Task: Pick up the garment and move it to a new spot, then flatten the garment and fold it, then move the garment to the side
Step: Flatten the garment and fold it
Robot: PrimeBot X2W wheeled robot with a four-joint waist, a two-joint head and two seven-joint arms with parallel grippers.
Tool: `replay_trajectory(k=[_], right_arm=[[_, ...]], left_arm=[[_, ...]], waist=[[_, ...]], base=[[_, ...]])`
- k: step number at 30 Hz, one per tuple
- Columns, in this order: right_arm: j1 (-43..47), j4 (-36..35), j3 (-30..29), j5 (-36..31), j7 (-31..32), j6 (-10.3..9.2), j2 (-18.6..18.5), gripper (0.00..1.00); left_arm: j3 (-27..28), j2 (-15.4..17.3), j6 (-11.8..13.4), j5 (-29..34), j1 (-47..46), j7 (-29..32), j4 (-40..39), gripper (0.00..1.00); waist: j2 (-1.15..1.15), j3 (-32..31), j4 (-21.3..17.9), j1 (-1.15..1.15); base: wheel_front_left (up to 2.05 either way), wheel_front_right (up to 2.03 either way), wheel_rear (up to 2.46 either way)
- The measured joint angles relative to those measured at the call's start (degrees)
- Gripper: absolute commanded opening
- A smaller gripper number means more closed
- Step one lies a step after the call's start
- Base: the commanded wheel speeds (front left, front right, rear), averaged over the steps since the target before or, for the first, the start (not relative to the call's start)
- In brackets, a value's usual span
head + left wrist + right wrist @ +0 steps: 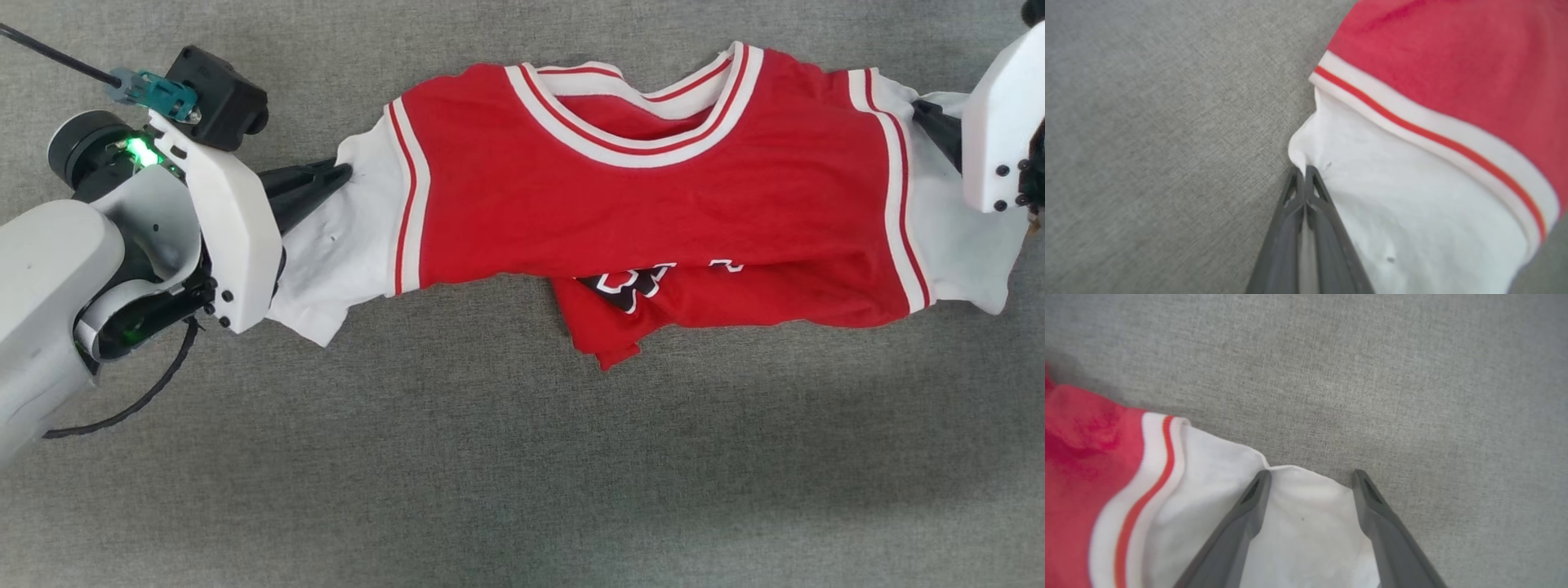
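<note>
left gripper [1305, 171] pinching garment [653, 204], apparently its sleeve

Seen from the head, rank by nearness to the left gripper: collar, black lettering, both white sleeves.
1. Left sleeve, pinched in the left gripper.
2. Collar, top, then black lettering, below.
3. Right sleeve, far right.

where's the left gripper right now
In the head view the left gripper is at the left side, shut on the upper edge of the garment at its white sleeve, above the grey fabric surface.
</note>
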Motion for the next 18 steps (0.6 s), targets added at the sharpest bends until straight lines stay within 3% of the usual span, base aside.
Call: replay_trajectory(k=[1,2,3,4,5,18], right_arm=[[0.08,0.22,-0.07,0.23,0.37,0.0,-0.07,1.0],[0.07,0.42,-0.16,0.52,0.57,0.0,-0.08,0.9],[0.06,0.56,-0.26,0.6,1.0,0.0,-0.04,0.55],[0.06,0.6,-0.33,0.64,1.02,0.03,0.08,0.38],[0.06,0.68,-0.47,0.65,1.01,0.08,0.29,0.0],[1.17,2.23,-2.91,-0.47,-5.14,0.14,2.66,0.0]], left_arm=[[0.0,-0.04,0.0,0.02,-0.07,-0.01,-0.04,0.0],[-0.01,-0.02,0.0,0.04,-0.13,-0.01,-0.07,0.0],[-0.01,-0.03,0.0,0.07,-0.16,-0.01,-0.1,0.0],[-0.01,-0.02,0.0,0.07,-0.2,-0.04,-0.13,0.0],[-0.02,0.0,0.0,0.07,-0.21,-0.07,-0.12,0.0],[-0.91,-1.29,0.01,-2.42,1.01,-5.3,2.49,0.0]], waist=[[0.0,0.09,0.04,0.0],[0.0,0.15,0.05,0.0],[0.0,0.2,0.05,0.0],[0.0,0.27,0.04,0.0],[0.0,0.28,0.02,0.0],[0.0,-2.33,0.0,0.0]], base=[[0.0,0.0,0.0],[0.0,0.0,0.0],[0.0,0.0,0.0],[0.0,0.0,0.0],[0.0,0.0,0.0],[0.0,0.0,0.0]])
